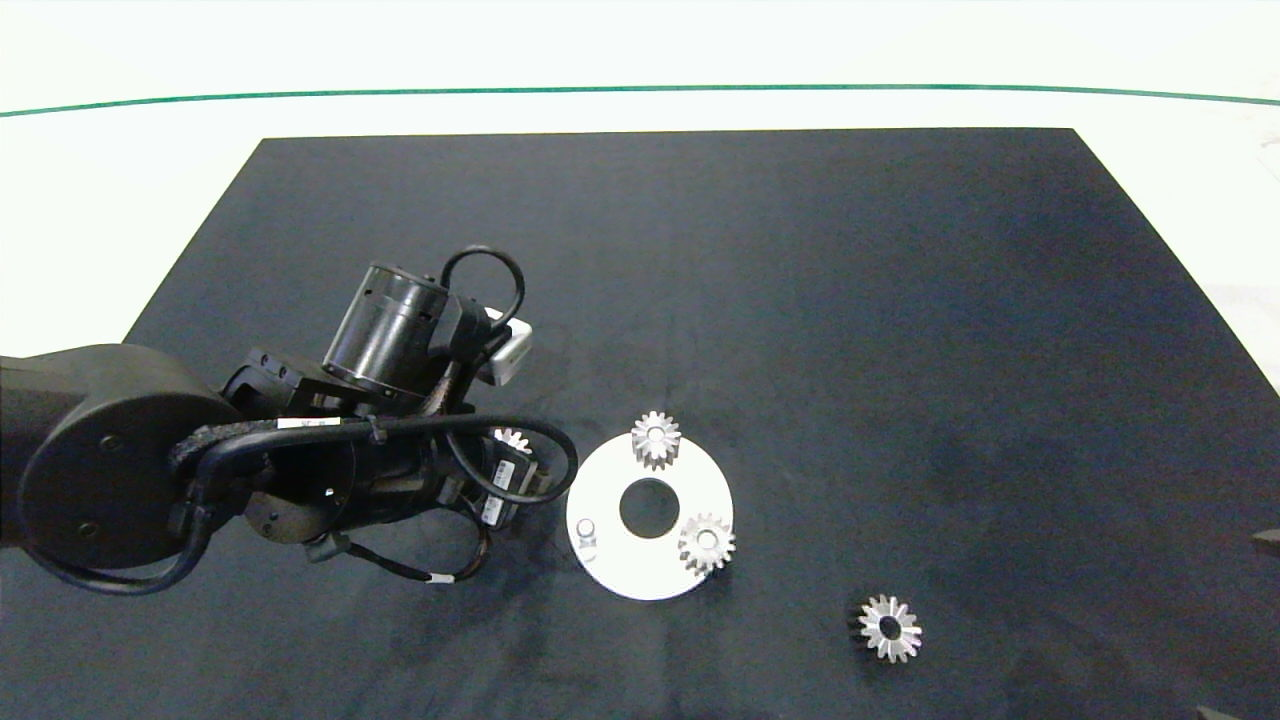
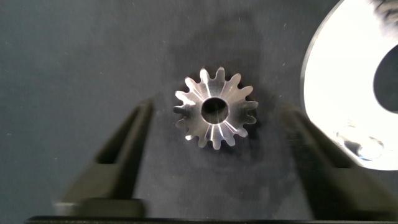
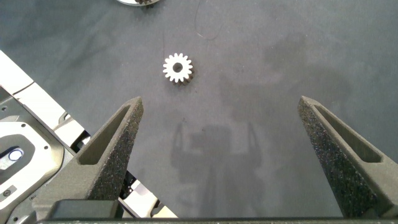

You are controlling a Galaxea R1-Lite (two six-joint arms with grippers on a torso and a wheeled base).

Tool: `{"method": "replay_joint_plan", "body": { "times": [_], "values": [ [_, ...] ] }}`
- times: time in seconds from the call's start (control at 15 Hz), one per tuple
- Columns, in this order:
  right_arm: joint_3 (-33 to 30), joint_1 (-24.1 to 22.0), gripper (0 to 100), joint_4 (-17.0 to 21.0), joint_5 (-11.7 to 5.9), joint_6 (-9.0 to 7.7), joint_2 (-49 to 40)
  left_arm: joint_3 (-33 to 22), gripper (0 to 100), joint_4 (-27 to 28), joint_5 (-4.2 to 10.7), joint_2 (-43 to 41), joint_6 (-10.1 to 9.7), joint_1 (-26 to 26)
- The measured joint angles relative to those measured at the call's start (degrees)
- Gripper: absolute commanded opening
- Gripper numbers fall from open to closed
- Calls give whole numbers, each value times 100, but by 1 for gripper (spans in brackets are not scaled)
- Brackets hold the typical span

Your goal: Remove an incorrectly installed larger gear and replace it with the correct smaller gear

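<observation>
White desk (image 1: 640, 60) w/ green line across the far side; dark mat (image 1: 800, 300) covers most of it. All parts lie on the mat.

Left arm (image 1: 200, 460) comes in from the left, bulky, wrist just beside the white plate (image 1: 640, 575). Left gripper (image 2: 217, 109) hangs straight over the larger gear (image 2: 216, 107); fingers (image 2: 127, 140) spread wide, one each side, not touching it. That gear lies flat on the mat just left of the plate, off the assembly.

Right gripper (image 3: 221, 102) is raised at the mat's right edge, fingers wide, holding nothing.

Plate: big centre hole, two pale-centred gears (image 1: 656, 438) (image 1: 707, 543) on far and right rim. Peg (image 1: 586, 527) on the left rim stands bare, so removal looks done; fitting is left.

Smaller gear (image 1: 889, 628) lies flat near the front right, well apart from the plate, bore pointing up. From the right wrist it sits ahead of the open fingers, a bit toward one side (image 3: 178, 67). Right arm is clearly nearer; approach prob. from above, fingers across the teeth. Bare peg lies on the plate's far side from it.
</observation>
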Motion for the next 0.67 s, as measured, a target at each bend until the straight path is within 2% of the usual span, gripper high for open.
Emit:
{"method": "replay_joint_plan", "body": {
  "times": [0.2,0.27,0.4,0.47,0.67],
  "values": [
    [15,9,100,2,13,0,0,-157,100,185,-5,-469,6,205],
    [35,41,100,4,24,-2,0,-300,100,523,-5,-670,6,325],
    [78,177,100,6,55,4,13,-879,100,1643,-5,-1153,-38,603],
    [111,218,100,17,55,4,44,-1154,100,2031,-5,-1417,-82,701],
    [151,240,100,26,9,-44,350,-1736,100,2715,-5,-2231,-132,902]
  ]
}}
